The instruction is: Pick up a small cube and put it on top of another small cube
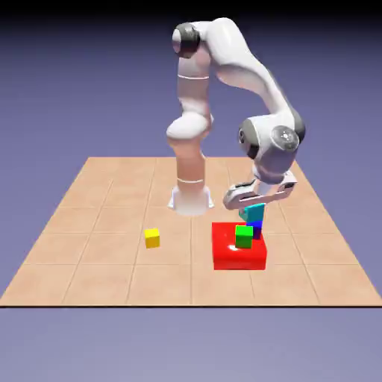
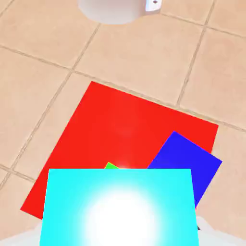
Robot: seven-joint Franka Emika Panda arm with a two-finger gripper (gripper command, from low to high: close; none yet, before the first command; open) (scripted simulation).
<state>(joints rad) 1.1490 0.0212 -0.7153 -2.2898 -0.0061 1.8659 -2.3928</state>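
My gripper [image 1: 254, 206] is shut on the small cyan cube [image 1: 256, 213], which it holds just above the flat red block [image 1: 237, 254]. The small dark blue cube [image 1: 257, 230] stands on that block, directly below the cyan one in the exterior view. I cannot tell whether the two touch. The cyan cube [image 2: 120, 209] fills the bottom of the hand view. There, the dark blue cube [image 2: 187, 161] shows past its upper right corner, on the red block [image 2: 120, 125]. Only pale slivers of my fingertips [image 2: 214, 234] show beside the cyan cube.
A green cube [image 1: 244, 236] sits on the red block next to the dark blue one, and only a sliver of the green cube [image 2: 111, 166] shows in the hand view. A yellow cube [image 1: 152, 238] lies on the tiles toward the exterior view's left. The robot base [image 1: 191, 198] stands behind.
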